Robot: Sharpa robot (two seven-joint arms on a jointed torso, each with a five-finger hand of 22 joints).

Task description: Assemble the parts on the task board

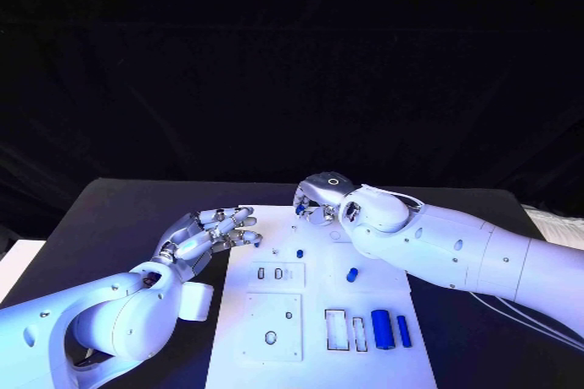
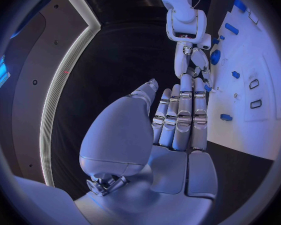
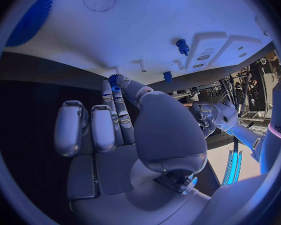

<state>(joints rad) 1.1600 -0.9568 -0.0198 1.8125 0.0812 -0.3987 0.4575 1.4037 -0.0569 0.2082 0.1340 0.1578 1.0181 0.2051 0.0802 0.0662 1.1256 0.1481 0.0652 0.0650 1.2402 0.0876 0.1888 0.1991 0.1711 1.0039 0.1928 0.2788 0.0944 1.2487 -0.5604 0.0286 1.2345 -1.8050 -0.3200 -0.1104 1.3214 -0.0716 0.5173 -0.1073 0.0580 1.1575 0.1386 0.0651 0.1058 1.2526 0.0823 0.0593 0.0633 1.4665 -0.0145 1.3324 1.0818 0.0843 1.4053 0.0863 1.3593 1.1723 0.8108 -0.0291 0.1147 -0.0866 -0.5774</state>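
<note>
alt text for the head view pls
Two white robot arms reach over a white rectangular task board on a black table: the right hand pinches a small blue part at the far edge, the left hand hovers open beside it.

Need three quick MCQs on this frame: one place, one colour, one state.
1. The two long blue cylinders lie:
A) on the board, near right part
B) on the black table
C) in a robot hand
2. The task board is:
A) black
B) white
C) red
3. The left robot hand:
A) holds a cylinder
B) presses the board's middle
C) holds nothing

1 A: they lie beside the rectangular slots.
2 B: it is a white plate.
3 C: nothing lies in its fingers, at the board's left edge.
</note>
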